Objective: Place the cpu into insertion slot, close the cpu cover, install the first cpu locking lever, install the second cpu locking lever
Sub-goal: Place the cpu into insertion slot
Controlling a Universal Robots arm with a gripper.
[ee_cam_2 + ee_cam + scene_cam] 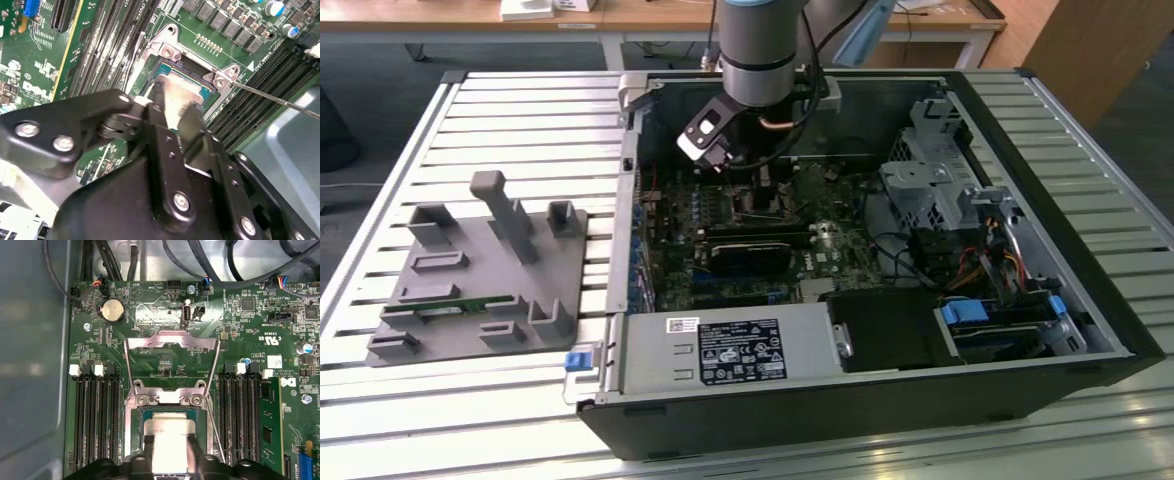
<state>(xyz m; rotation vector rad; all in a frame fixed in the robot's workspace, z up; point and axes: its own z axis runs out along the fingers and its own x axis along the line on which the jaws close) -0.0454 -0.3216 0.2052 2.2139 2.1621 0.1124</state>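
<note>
My gripper (754,192) reaches down into the open computer case. In both wrist views its fingers (145,452) stand on two sides of the cpu (167,437), a flat silver-grey square, and are closing on it. The cpu (172,92) sits at the insertion slot (187,67), whose silver rim (130,437) frames it; I cannot tell whether it is fully seated. The cpu cover (172,340), a silver frame with a square window, is swung open beyond the slot. A thin wire locking lever (270,97) sticks out unlatched beside the socket.
Long black memory slots (95,415) flank the socket on both sides. Black cables (115,260) run along the case wall beyond the board. In the exterior view a grey fixture tray (480,270) lies at the left, and a drive cage (927,190) with cables stands at the right.
</note>
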